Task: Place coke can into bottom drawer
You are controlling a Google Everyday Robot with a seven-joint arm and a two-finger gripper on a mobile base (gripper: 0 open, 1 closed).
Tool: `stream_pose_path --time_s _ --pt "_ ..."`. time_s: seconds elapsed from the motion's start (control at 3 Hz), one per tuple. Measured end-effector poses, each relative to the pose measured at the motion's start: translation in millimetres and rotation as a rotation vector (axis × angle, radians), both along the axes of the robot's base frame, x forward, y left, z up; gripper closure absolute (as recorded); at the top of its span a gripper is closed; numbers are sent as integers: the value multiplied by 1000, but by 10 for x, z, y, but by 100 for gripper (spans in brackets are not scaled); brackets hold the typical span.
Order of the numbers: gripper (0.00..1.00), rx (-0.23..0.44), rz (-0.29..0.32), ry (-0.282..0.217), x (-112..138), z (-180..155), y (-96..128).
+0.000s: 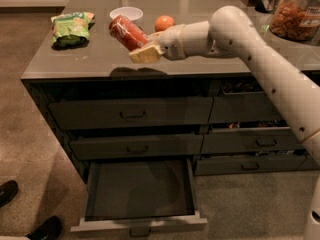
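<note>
The red coke can (126, 32) is tilted and held in my gripper (141, 48), lifted a little above the grey countertop near its front edge. The gripper is shut on the can, its pale fingers (146, 54) under and beside the can's lower end. My white arm reaches in from the right. The bottom drawer (140, 221) is pulled open below, at floor level, with a dark flat empty interior and a light grey front panel.
A green chip bag (71, 28), a white bowl (126, 13) and an orange (164, 22) lie on the counter (75, 64). A jar of snacks (296, 17) stands at far right. Two closed drawers (131, 113) are above the open one. Shoes (7, 191) show at lower left.
</note>
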State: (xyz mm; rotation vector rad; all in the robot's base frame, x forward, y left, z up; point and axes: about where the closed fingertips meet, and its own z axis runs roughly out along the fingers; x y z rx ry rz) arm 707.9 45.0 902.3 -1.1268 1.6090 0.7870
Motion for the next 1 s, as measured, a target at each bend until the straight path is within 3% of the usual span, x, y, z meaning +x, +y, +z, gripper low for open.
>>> stream_pose_path --time_s 0.33,0.67,1.0 --pt "100 -51 155 -69 -286 49 -104" --pt "100 -79 224 -62 -445 -20 -84" --pt "100 -79 224 -62 -445 -20 -84"
